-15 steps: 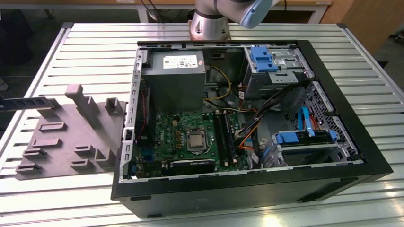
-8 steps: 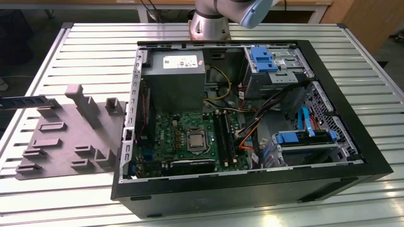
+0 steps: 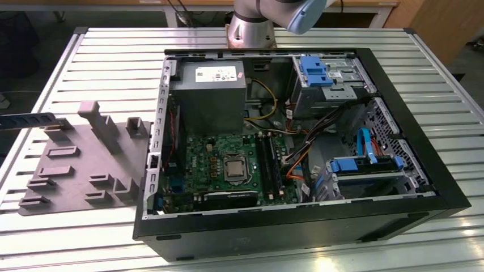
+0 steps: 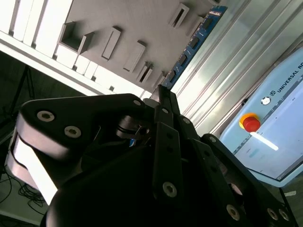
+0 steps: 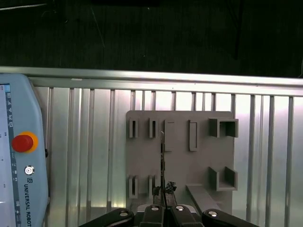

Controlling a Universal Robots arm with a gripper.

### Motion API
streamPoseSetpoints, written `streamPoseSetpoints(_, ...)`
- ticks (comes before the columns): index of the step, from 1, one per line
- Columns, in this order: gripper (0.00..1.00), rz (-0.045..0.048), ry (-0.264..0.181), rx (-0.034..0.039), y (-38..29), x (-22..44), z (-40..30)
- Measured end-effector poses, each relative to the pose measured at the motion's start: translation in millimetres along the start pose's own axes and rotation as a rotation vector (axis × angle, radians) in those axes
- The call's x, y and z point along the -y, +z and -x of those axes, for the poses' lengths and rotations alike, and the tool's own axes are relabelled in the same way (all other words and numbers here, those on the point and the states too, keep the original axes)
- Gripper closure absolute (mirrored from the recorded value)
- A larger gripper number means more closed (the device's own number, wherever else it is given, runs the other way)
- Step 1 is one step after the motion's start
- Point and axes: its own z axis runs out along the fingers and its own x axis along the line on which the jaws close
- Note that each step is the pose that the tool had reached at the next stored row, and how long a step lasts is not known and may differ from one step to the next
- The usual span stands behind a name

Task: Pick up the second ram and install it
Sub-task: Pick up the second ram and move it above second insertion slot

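Ram (image 4: 194, 43) is held over the tabletop (image 3: 113, 56), outside the open case (image 3: 302, 238) and above the gray fixture (image 5: 180, 165). The claw (image 5: 163, 193) is clamped on one end of it, and the stick seems free of the posts. I judge the lifting is done and the carry is in hand. Installing calls for lining the stick up with the black slots (image 3: 270, 161). Room there is tight, with cables and case walls near; above the fixture it is open.
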Motion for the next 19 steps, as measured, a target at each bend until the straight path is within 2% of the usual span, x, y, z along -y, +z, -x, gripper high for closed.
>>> streamPoseSetpoints(7,0.89,-0.0025,0.000,0.0000,-5.5,0.1,0.2)
streamPoseSetpoints(8,0.89,-0.0150,-0.001,-0.0002,-25.3,0.3,0.8)
streamPoseSetpoints(14,0.89,-0.0150,0.000,-0.0003,-25.6,0.7,0.9)
streamPoseSetpoints(19,0.89,-0.0150,-0.001,-0.0003,-25.5,3.5,0.8)
